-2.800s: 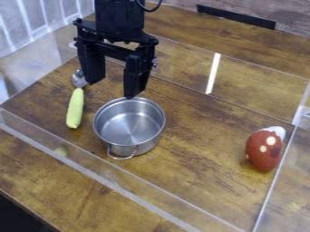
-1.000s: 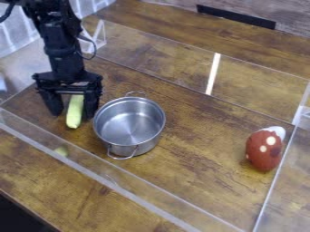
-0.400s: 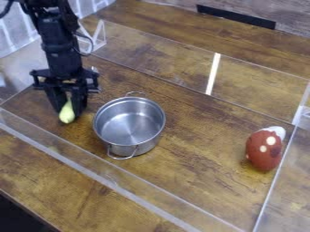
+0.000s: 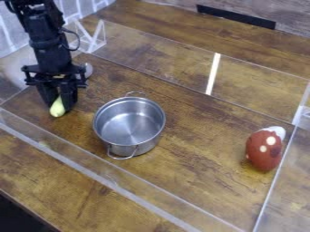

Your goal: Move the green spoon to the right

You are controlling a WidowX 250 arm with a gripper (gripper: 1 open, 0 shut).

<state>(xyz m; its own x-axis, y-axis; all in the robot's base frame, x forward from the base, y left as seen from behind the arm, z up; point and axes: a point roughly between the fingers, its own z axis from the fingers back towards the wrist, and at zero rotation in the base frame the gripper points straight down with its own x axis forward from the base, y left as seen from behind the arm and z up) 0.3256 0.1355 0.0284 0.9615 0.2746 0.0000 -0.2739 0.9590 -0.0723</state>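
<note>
**Spoon gripped at the table's left edge**

Near the left edge of the table [image 4: 182, 63], the gripper [image 4: 56, 104] has clamped onto the spoon [image 4: 56, 108], which a second ago lay between spread fingers. Grasp looks made; carry rightward past the pot [image 4: 130, 124] remains. Fingers hide the spoon's middle; the bowl and the handle tip show.
</note>
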